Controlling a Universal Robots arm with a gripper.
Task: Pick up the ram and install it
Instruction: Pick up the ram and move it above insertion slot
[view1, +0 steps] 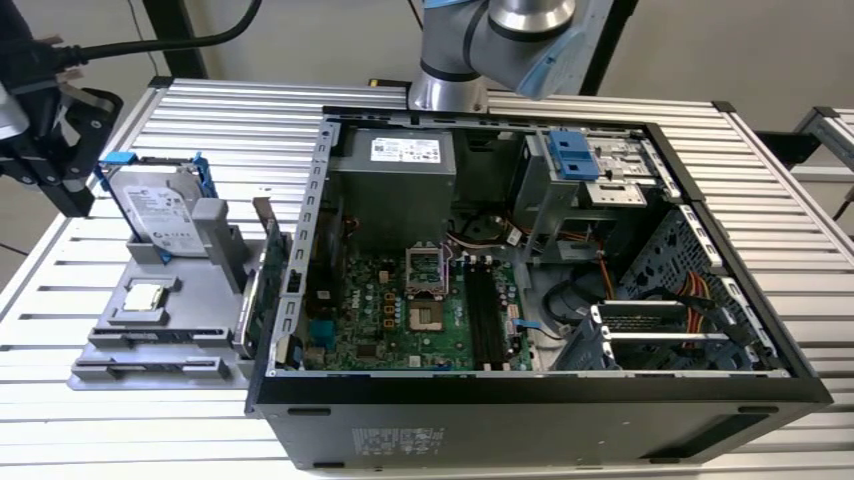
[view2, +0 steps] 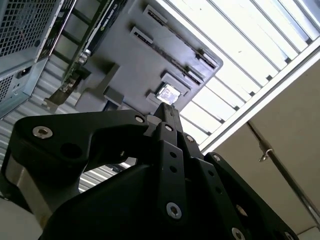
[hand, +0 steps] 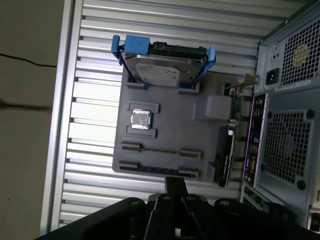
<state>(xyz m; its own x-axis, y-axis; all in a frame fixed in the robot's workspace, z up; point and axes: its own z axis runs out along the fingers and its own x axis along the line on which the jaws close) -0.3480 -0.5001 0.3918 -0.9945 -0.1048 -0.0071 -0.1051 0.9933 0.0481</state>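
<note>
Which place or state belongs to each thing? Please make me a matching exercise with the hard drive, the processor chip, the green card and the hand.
Things:
1. hard drive
2. processor chip
3. green card
4. hand

Places or states:
A. lying flat in a square recess of the grey holder
B. at the exterior view's left, outside the computer case
C. standing on edge between the grey holder and the computer case
D. standing in a blue bracket

Pairs: 1-D; 2-A; 3-C; 4-B
</note>
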